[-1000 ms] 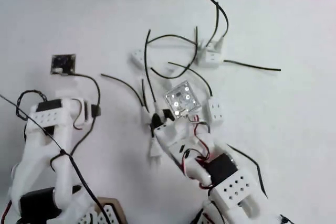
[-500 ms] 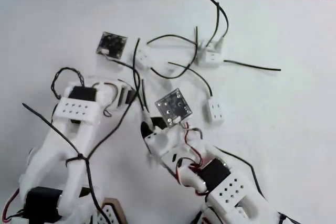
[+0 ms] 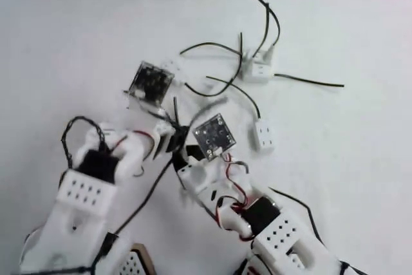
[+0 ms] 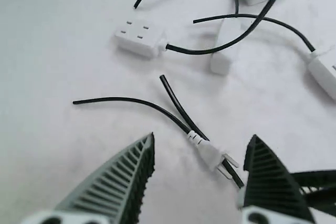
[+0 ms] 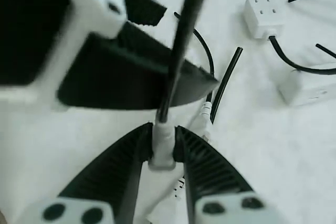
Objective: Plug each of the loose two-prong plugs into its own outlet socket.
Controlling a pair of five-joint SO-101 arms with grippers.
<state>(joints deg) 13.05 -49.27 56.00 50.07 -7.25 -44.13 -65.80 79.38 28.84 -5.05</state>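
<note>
Your hands sit close together among the plugs.
Your left hand (image 4: 202, 137) is spread wide above a loose plug (image 4: 210, 153) lying on the surface (image 4: 58, 51); your right hand (image 5: 163, 128) is clamped on a second plug (image 5: 161, 148).

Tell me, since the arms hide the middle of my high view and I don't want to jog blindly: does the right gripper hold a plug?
Observer: Yes. In the right wrist view the right gripper is shut on a white plug, and its black cord runs up out of the grip.
Operator: And the left one?
Observer: The left gripper is open. A loose plug lies on the table between its fingers.
Operator: Which way does that plug face?
Observer: Its prongs point away from the outlet socket, whose slots face up.
</note>
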